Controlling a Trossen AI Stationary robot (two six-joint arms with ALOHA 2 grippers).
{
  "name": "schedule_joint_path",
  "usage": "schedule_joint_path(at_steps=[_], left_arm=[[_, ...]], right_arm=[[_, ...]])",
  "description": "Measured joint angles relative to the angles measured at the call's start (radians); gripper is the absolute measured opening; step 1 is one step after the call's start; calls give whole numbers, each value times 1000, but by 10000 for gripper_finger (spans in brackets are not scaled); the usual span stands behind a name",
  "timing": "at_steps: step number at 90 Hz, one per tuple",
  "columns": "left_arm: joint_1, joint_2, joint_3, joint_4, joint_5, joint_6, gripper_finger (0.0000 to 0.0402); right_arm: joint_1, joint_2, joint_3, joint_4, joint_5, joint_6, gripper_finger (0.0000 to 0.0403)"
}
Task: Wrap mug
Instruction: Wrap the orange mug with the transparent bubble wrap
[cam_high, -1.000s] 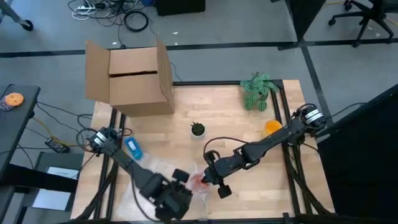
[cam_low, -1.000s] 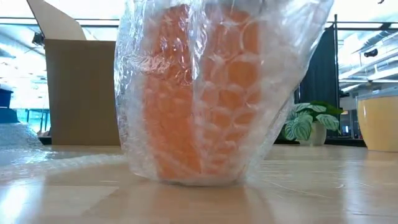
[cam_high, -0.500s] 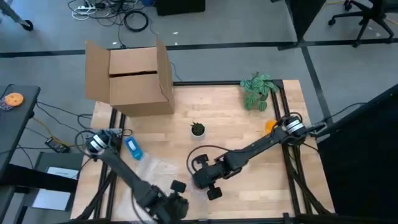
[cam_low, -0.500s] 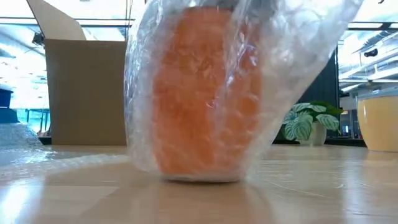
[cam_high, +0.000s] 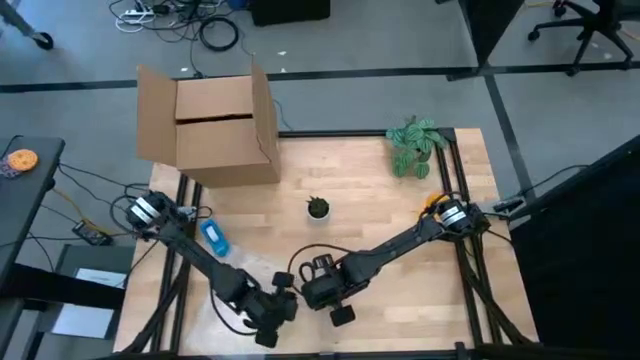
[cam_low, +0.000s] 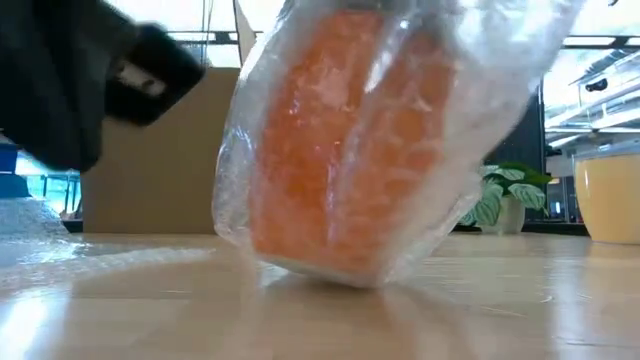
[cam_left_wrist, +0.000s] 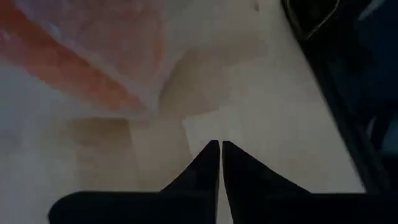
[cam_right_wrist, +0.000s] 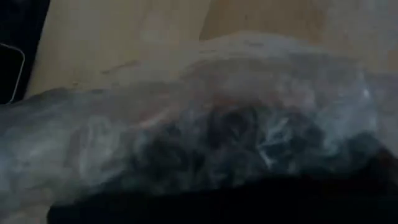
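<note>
A pale wooden worktop (cam_high: 340, 180) sits on a grey floor, with an open cardboard box (cam_high: 215, 125) at its far left corner.

At the near edge I have both arms low and close together. My left pincer (cam_left_wrist: 220, 163) has its two dark fingers pressed together, holding nothing. Just ahead of its tips lies the orange mug (cam_low: 345, 150), swathed in clear bubble wrap (cam_low: 470, 120). In the low view the mug leans over, its base partly lifted off the wood.

My right pincer (cam_high: 318, 285) sits right on top of the bundle, with wrap filling its wrist view; I cannot tell how far open it is. I judge the right arm nearer, so the next fold turns on it.

Farther back stand a small potted plant (cam_high: 318, 208) and a leafy plant (cam_high: 413, 145).
</note>
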Motion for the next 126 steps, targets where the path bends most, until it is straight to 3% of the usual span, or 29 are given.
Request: schedule_joint_path(at_steps=[10,18,41,71,94,104,126], left_arm=[[10,0,-121,258,-7,10,0],[46,0,-171,348,-34,64,0],[156,2,-198,394,-47,223,0],[183,2,-217,392,-47,266,0],[183,2,-216,445,-46,277,0],[183,2,-216,489,-46,273,0],[183,2,-215,488,-47,245,0]], right_arm=[[-4,-4,25,-27,9,25,0],[-7,4,81,-87,33,28,0],[-25,5,249,-273,43,43,0],[-12,4,414,-470,2,182,0],[23,2,529,-418,82,194,0],[25,-7,525,-341,139,182,0],[25,-7,525,-324,148,168,0]])
